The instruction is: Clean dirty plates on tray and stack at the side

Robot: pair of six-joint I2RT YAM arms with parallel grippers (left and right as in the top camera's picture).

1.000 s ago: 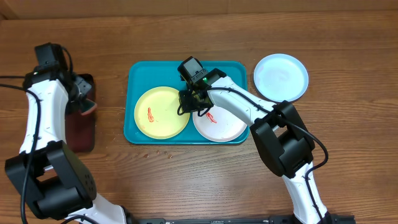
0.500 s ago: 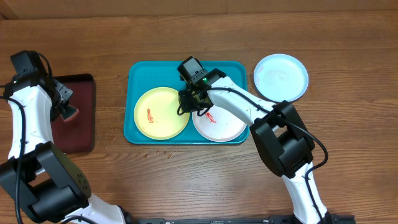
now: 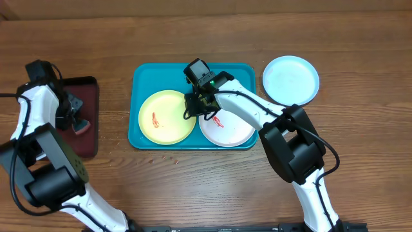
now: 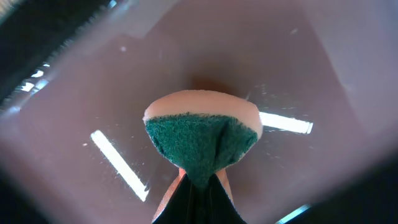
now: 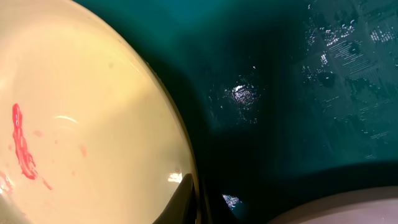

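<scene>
The teal tray (image 3: 161, 77) holds a yellow-green plate (image 3: 168, 117) on its left and a white plate (image 3: 233, 131) on its right, each with a red smear. My right gripper (image 3: 198, 108) is shut on the yellow-green plate's right rim; in the right wrist view its tips (image 5: 194, 194) pinch that plate (image 5: 93, 93) at its edge over the tray (image 5: 311, 93). A light blue plate (image 3: 291, 80) lies on the table right of the tray. My left gripper (image 3: 77, 120) is shut on a green-topped sponge (image 4: 202, 140) above the maroon tray (image 3: 82, 145).
The maroon tray's glossy floor (image 4: 311, 74) fills the left wrist view under the sponge. A sliver of the white plate (image 5: 348, 208) shows at the lower right of the right wrist view. Small crumbs lie on the wood just in front of the teal tray.
My left gripper has swung with the sponge out to the left and back, ending nearer the front over the maroon tray. The right arm and the plates have not moved.
</scene>
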